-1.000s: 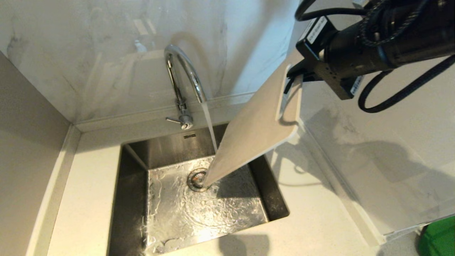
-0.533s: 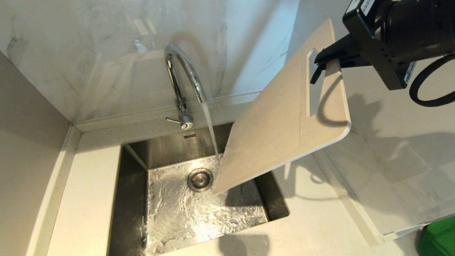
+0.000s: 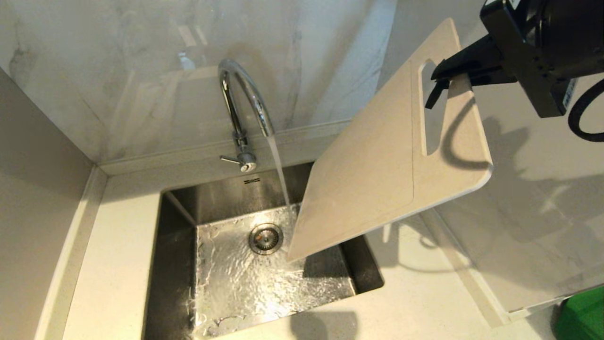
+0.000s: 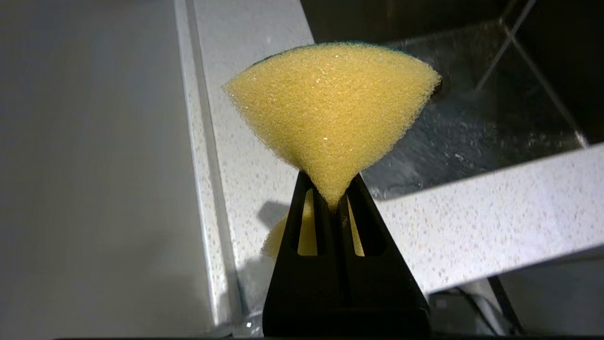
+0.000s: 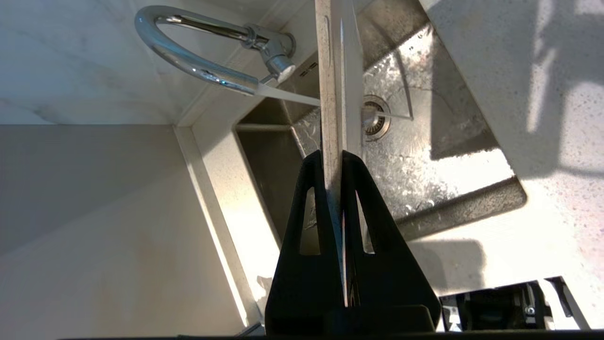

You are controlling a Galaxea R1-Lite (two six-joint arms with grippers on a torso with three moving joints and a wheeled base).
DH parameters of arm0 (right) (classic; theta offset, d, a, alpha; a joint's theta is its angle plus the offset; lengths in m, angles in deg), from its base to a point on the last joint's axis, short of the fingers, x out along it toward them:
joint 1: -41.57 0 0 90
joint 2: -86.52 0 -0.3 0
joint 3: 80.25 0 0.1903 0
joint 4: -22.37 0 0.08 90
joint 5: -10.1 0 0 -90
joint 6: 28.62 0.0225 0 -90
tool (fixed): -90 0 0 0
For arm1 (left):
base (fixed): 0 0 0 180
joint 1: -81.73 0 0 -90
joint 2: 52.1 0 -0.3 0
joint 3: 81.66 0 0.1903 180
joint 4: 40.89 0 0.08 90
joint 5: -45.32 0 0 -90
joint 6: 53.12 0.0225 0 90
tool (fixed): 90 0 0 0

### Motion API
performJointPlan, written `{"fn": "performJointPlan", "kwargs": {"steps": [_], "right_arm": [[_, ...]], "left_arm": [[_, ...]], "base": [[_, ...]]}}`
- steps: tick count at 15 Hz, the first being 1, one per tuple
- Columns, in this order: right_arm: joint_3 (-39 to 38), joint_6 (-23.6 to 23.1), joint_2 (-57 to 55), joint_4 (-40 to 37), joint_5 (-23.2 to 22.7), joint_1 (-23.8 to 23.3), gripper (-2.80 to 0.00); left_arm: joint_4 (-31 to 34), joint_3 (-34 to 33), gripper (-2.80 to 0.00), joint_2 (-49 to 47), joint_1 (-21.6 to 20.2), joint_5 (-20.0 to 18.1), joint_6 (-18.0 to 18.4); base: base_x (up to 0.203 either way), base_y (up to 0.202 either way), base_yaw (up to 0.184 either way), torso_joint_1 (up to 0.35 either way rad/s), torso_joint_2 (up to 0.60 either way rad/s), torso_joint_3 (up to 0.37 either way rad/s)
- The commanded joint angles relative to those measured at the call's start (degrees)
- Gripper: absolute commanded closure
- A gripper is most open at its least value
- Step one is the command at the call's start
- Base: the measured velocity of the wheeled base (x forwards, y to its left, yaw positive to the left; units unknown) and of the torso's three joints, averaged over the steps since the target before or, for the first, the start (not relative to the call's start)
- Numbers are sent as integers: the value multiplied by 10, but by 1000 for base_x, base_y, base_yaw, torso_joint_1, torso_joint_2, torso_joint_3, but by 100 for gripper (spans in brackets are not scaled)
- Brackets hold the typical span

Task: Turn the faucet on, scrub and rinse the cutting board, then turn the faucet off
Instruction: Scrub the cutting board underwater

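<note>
The chrome faucet stands behind the sink and runs; its stream falls just left of the cutting board's lower corner. The beige cutting board hangs tilted over the sink's right side, slot handle uppermost. My right gripper is shut on the board's rim beside the slot, at the top right. In the right wrist view the board shows edge-on between the fingers of that gripper, with the faucet beyond. My left gripper is shut on a yellow sponge near the sink's front left corner; it is outside the head view.
White speckled counter surrounds the sink, with marble walls behind and at the right. A grey panel closes the left side. Something green sits at the bottom right corner. Water ripples over the drain.
My right gripper has lifted the cutting board up and to the right and turned its face toward the head camera. Its lower corner has left the drain and the stream.
</note>
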Motion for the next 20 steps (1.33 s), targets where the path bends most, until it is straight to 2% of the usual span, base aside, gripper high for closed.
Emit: {"fn": "performJointPlan", "kwargs": {"steps": [1, 3, 6, 7, 10, 14, 16, 20], "right_arm": [[-1, 3, 8, -3, -1, 0, 0], [-1, 3, 8, -3, -4, 0, 0], [-3, 6, 21, -18, -4, 1, 0], [-3, 6, 27, -29, -4, 0, 0], [-16, 4, 54, -33, -3, 0, 0], [-18, 2, 57, -28, -4, 0, 0], [-17, 1, 57, -30, -4, 0, 0], [-17, 1, 61, -32, -4, 0, 0]], "left_arm": [[51, 27, 0, -1, 0, -23, 36], [67, 54, 0, -25, 0, -46, 44], [74, 114, 0, -149, 0, -78, 42], [73, 139, 0, -195, 0, -105, 39], [70, 212, 0, -310, 0, -222, 38], [52, 284, 0, -447, 0, -293, 42], [24, 320, 0, -517, 3, -319, 43], [-68, 386, 0, -658, 34, -331, 43]], "base": [[0, 0, 0, 0, 0, 0], [0, 0, 0, 0, 0, 0], [0, 0, 0, 0, 0, 0], [0, 0, 0, 0, 0, 0], [0, 0, 0, 0, 0, 0], [0, 0, 0, 0, 0, 0], [0, 0, 0, 0, 0, 0], [0, 0, 0, 0, 0, 0]]}}
